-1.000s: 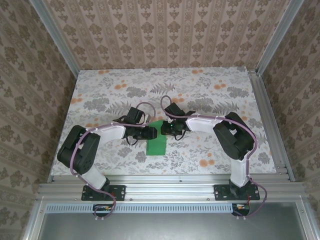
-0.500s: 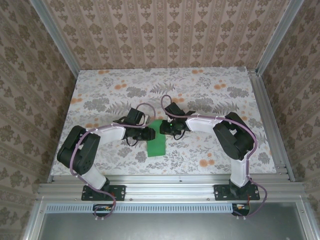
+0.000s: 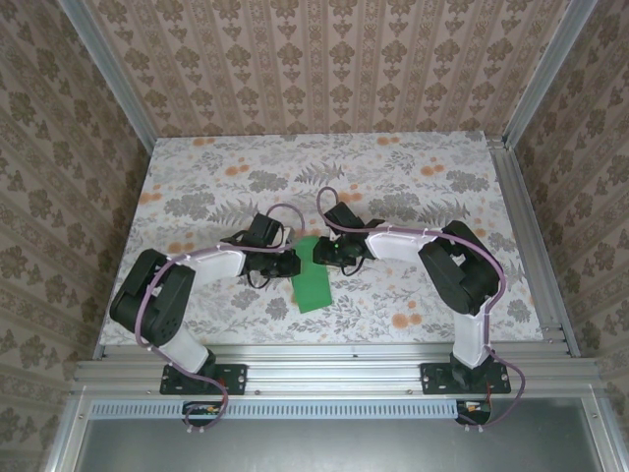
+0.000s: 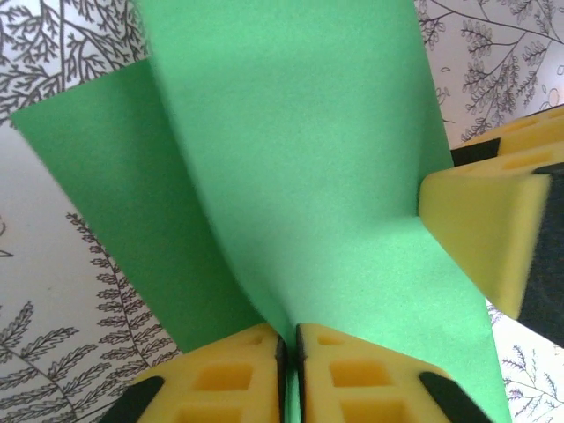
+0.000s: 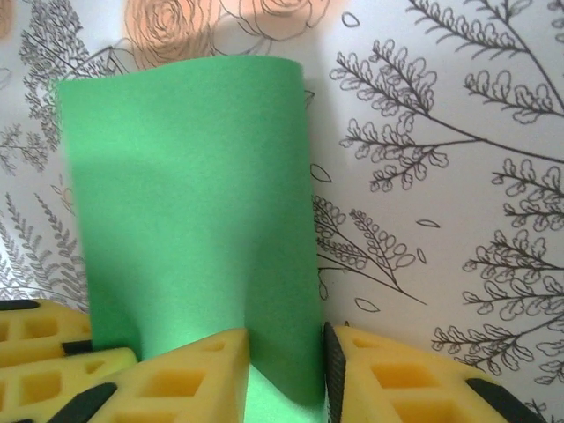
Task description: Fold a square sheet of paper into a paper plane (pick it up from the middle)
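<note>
Papered walls enclose a floral desk. Green sheet sits mid-desk toward 6 o'clock, folded and partly raised. Left pincer, at the sheet's 10 o'clock, is clamped tight on a raised fold. Right pincer, at 1 o'clock, stands narrowly parted around the fold; actual grip cannot be told.

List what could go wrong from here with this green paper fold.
1. The left gripper pinches the paper at one small spot, so a pull could slip or tear it.
2. The right gripper has its jaws apart around a soft, uncreased bend, so the fold may spring open.
3. Both grippers sit crowded together and could bump.
</note>
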You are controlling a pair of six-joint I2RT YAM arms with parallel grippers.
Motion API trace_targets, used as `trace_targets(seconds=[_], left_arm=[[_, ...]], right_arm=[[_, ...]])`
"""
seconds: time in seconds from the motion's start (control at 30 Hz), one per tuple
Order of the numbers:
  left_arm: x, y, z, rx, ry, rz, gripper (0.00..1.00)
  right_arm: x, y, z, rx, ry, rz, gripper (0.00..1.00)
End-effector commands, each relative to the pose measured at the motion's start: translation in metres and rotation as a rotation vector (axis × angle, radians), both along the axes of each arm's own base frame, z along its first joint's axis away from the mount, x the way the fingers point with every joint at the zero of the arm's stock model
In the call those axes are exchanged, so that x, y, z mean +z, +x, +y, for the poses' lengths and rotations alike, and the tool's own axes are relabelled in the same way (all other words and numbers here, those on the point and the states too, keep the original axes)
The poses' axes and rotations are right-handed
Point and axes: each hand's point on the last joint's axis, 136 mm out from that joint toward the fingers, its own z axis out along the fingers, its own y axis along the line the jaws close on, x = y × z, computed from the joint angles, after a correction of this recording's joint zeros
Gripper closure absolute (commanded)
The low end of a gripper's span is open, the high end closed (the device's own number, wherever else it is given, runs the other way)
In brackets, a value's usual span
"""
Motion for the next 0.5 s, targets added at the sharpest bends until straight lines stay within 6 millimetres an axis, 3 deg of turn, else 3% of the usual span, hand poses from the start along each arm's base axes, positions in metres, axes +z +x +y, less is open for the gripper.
trace_targets(seconds=[0.0, 0.3, 0.47], left_arm=[[0.006, -0.006, 0.005, -0.019, 0.015, -0.019, 0.88], [0.001, -0.019, 0.018, -0.063, 0.069, -0.03, 0.92], [-0.005, -0.024, 0.023, -0.066, 0.088, -0.021, 0.91]], right_arm=[[0.013, -0.006, -0.007, 0.01, -0.023, -0.022, 0.65], [0.043, 0.005, -0.011, 0.001, 0.036, -0.083, 0.56], [0.048, 0.01, -0.005, 0.015, 0.052, -0.085, 0.54]])
